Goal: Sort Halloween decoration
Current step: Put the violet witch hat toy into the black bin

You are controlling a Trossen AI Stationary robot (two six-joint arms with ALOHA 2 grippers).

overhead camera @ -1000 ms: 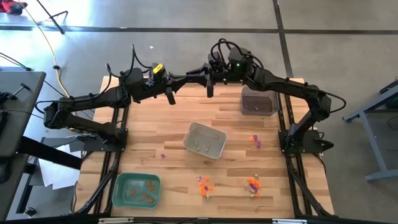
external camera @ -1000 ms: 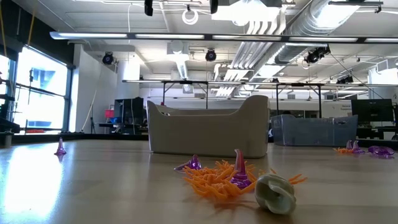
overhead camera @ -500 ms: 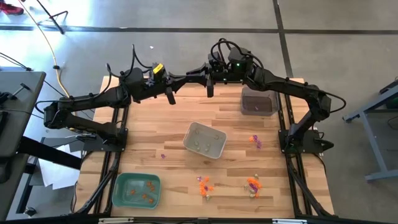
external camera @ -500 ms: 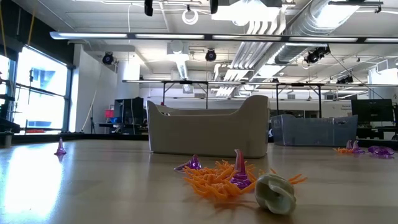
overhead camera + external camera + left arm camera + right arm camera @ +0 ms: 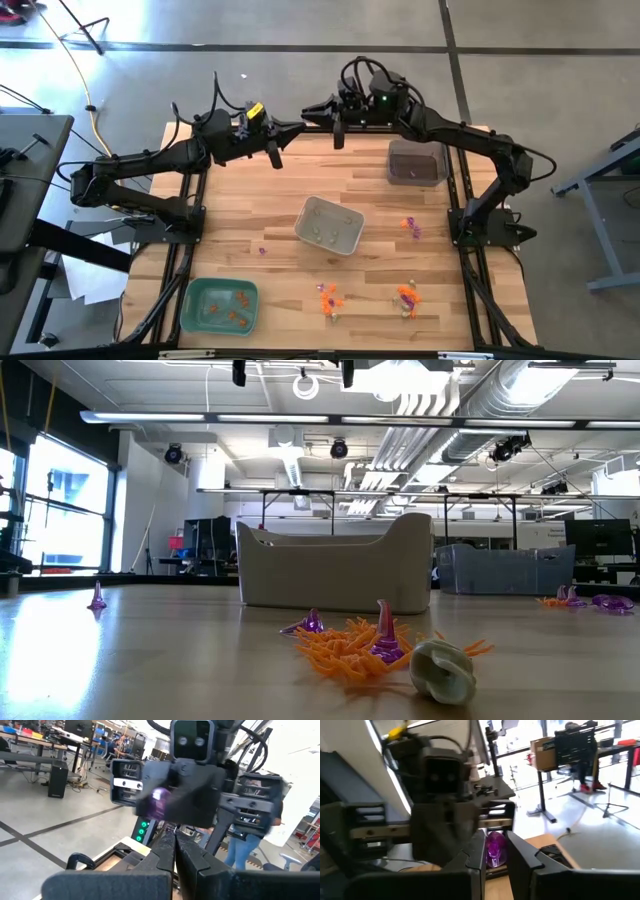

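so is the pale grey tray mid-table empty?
No. The pale grey tray holds a few small pale trinkets on its floor, seen from above.

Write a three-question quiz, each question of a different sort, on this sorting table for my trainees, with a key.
1. True or false: the right gripper holds a purple trinket.
2. Which tray holds orange trinkets?
A. green tray
B. beige tray
C. dark tray
3. Fill in: in the low view, a pale trinket lies beside a tangle of ______ trinkets.

Key: 1 true, between its fingers in the right wrist view, while the left gripper is shut and empty. 2 A. 3 orange.
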